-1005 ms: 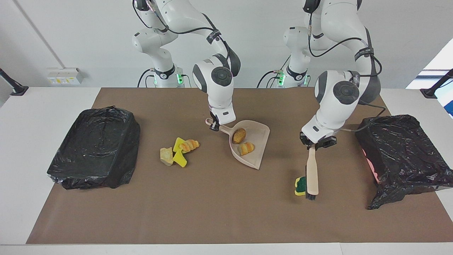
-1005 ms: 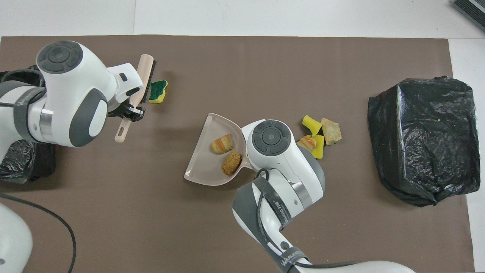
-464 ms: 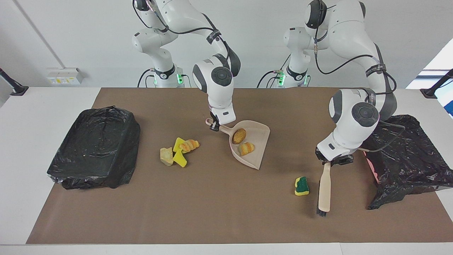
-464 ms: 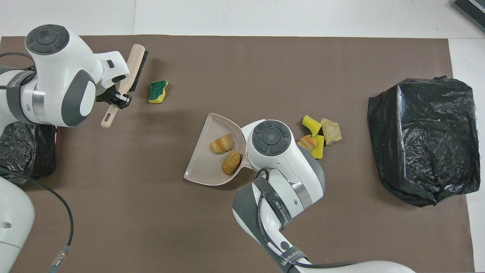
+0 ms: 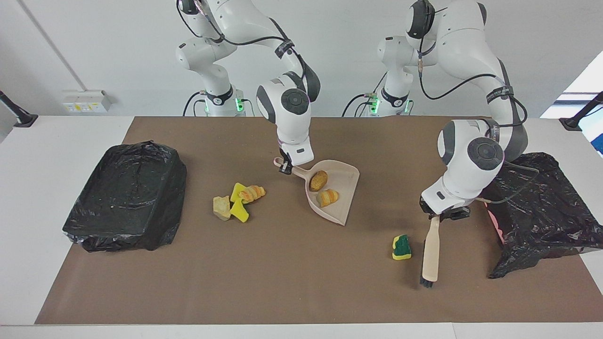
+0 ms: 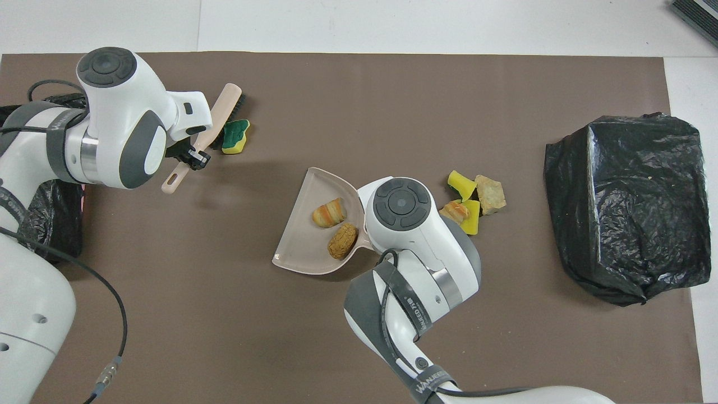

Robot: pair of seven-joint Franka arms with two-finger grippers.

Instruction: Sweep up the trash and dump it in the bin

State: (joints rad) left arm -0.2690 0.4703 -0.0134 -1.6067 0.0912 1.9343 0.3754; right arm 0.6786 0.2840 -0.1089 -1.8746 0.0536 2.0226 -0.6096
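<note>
Brush (image 5: 431, 254) clamped in left claw (image 5: 441, 215); right claw (image 5: 285, 168) grips dustpan (image 5: 340, 195) handle.

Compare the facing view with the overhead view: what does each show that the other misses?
Facing view only: both arm bases, the wall, and the right gripper on the beige plastic dustpan's handle. Overhead only: the hole in the brush's handle. Both: the small green-and-yellow sponge scrap beside the beige-handled black-bristled brush, the left gripper holding the brush, two bread-like chunks in the dustpan, two black-bagged bins.
</note>
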